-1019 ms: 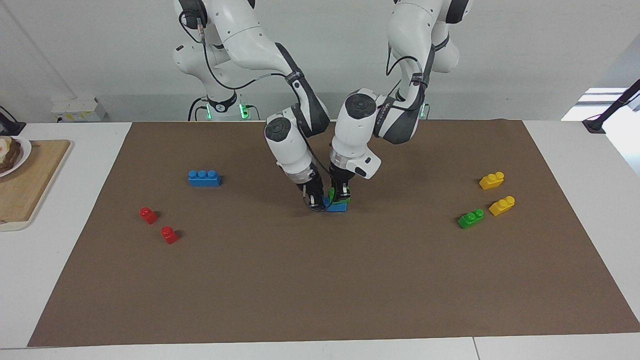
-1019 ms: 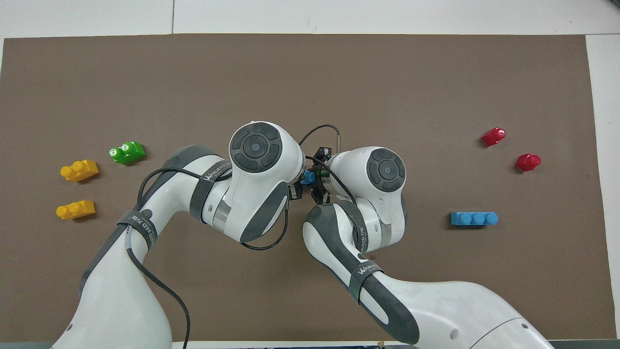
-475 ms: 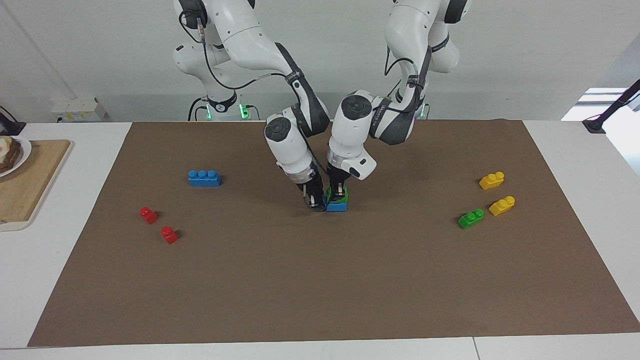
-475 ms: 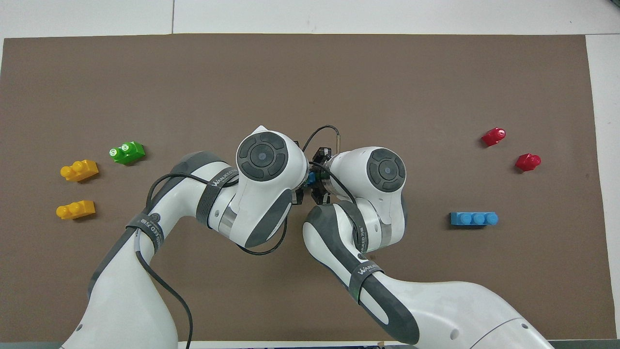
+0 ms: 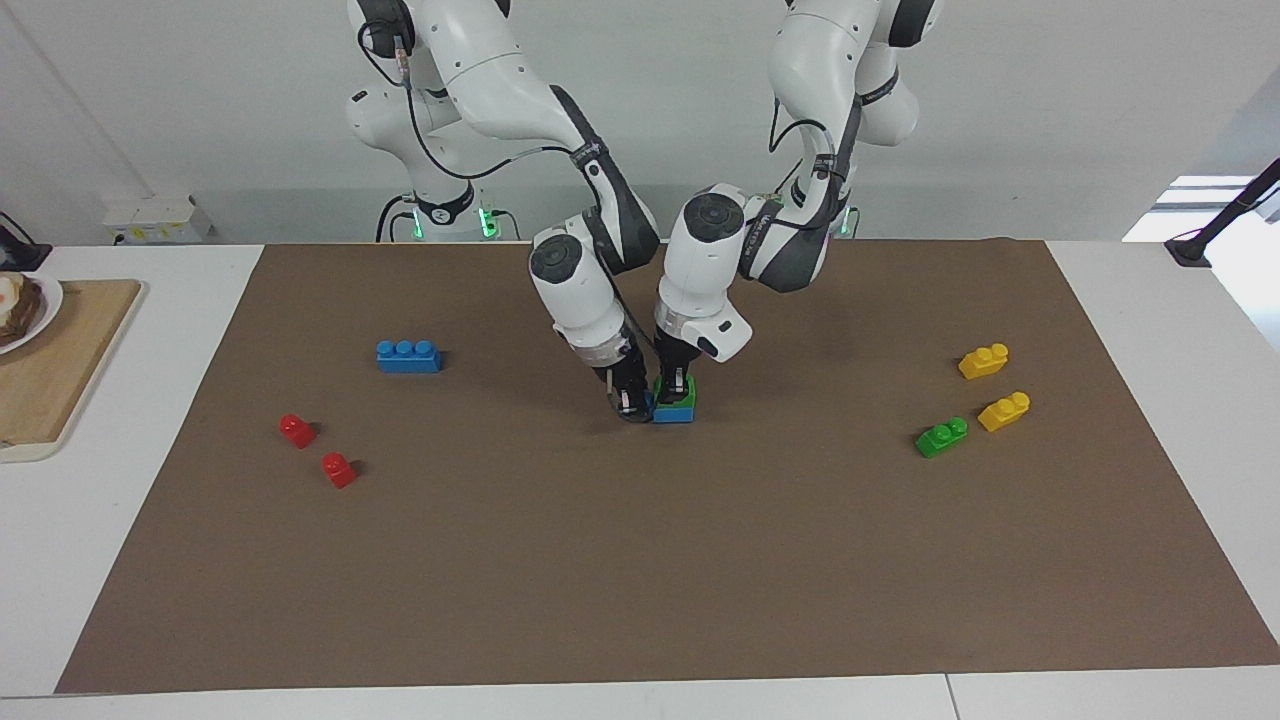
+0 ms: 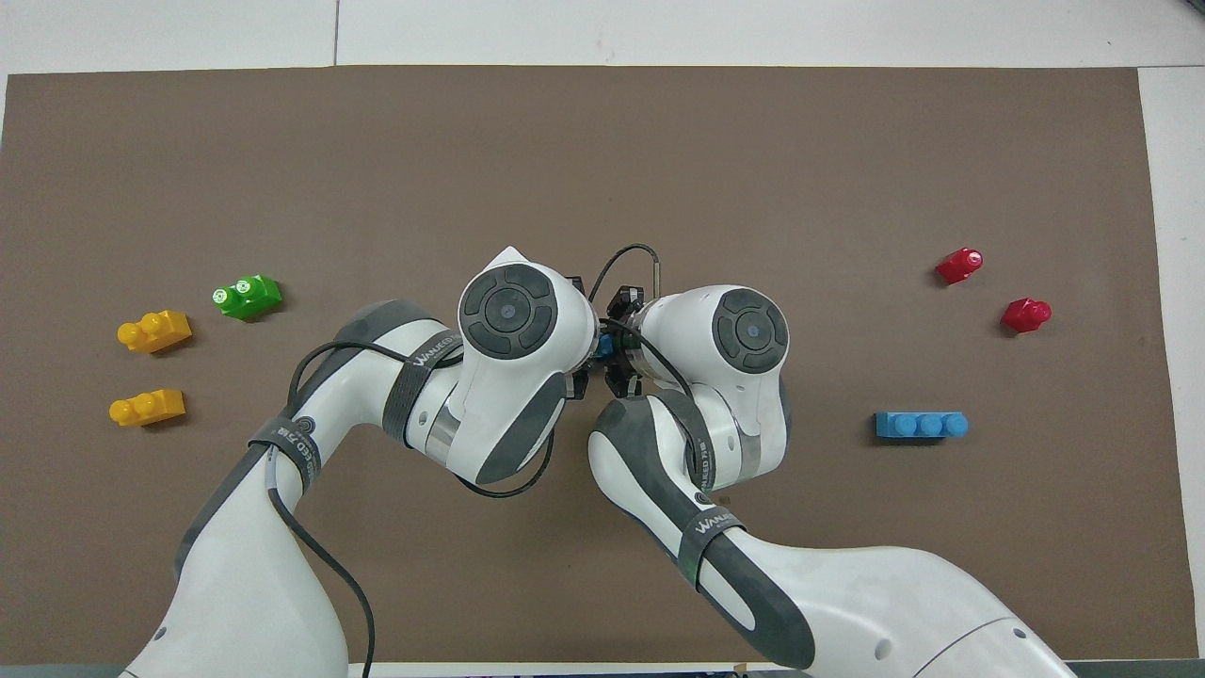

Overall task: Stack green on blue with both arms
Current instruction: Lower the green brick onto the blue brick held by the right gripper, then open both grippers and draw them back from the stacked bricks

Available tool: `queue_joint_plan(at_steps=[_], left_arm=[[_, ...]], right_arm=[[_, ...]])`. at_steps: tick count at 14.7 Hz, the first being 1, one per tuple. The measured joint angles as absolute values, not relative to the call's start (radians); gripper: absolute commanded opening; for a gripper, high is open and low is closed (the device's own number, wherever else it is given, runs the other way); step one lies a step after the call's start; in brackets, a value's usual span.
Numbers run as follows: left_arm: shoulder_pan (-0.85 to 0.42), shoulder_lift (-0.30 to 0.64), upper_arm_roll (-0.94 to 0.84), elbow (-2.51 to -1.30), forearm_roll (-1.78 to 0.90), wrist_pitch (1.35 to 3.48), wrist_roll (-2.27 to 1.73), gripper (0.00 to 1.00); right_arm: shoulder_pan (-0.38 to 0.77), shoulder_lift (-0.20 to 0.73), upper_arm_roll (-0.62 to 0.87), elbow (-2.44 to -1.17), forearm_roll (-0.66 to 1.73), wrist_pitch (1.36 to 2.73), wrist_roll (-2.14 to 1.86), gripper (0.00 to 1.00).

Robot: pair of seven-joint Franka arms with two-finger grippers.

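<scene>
Centrally, left tool (image 5: 676, 385) clamps green brick (image 5: 680, 392) onto blue brick (image 5: 673, 412).

Two glossy white jointed arms – the left arm (image 5: 800, 230) and the right arm (image 5: 560, 180) – with dark grey joint panels and round grey end caps. Black cables loop along each. Grey straps carry white lettering, and green lights glow at the bases.
</scene>
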State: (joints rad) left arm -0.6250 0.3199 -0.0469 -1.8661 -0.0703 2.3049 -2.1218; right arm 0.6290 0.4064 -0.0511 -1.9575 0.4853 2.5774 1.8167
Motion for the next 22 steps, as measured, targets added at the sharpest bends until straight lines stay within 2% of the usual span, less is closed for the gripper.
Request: queue_joint_plan(at_steps=[2, 3, 4, 5, 7, 8, 9, 10, 11, 13, 22], left_arm=[[-0.625, 0.319, -0.047, -1.869, -0.07, 2.309, -2.12, 0.0], [-0.625, 0.318, -0.047, -1.871, -0.07, 2.312, -2.119, 0.31], [-0.625, 0.317, -0.047, -1.872, -0.07, 2.313, -2.119, 0.91], [-0.625, 0.317, -0.047, -1.872, -0.07, 2.313, -2.119, 1.0], [-0.624, 0.32, -0.041, -1.885, -0.07, 2.311, -2.119, 1.0], [-0.623, 0.321, -0.035, -1.893, -0.07, 2.311, -2.119, 1.0], [-0.62, 0.321, -0.028, -1.894, -0.07, 2.309, -2.119, 1.0], [-0.612, 0.319, -0.023, -1.89, -0.07, 2.301, -2.119, 1.0], [-0.598, 0.314, -0.02, -1.883, -0.07, 2.288, -2.119, 1.0], [-0.564, 0.289, -0.018, -1.869, -0.07, 2.247, -2.114, 1.0], [-0.335, 0.118, -0.012, -1.867, -0.07, 1.944, -1.666, 1.0]], right_arm=[[0.629, 0.406, -0.051, -1.958, 0.485, 2.577, 1.817, 0.0], [0.629, 0.406, -0.051, -1.958, 0.485, 2.577, 1.817, 0.0], [0.629, 0.406, -0.051, -1.957, 0.485, 2.577, 1.817, 0.0], [0.629, 0.407, -0.051, -1.958, 0.485, 2.578, 1.817, 0.0], [0.628, 0.406, -0.051, -1.958, 0.487, 2.578, 1.817, 0.04], [0.627, 0.406, -0.051, -1.958, 0.488, 2.578, 1.817, 0.19], [0.627, 0.406, -0.051, -1.958, 0.489, 2.578, 1.817, 0.47], [0.625, 0.406, -0.051, -1.958, 0.49, 2.578, 1.818, 0.69], [0.622, 0.407, -0.053, -1.961, 0.49, 2.578, 1.818, 0.78], [0.607, 0.412, -0.059, -1.968, 0.495, 2.578, 1.818, 0.83], [0.583, 0.395, -0.061, -1.945, 0.512, 2.569, 1.808, 0.87]])
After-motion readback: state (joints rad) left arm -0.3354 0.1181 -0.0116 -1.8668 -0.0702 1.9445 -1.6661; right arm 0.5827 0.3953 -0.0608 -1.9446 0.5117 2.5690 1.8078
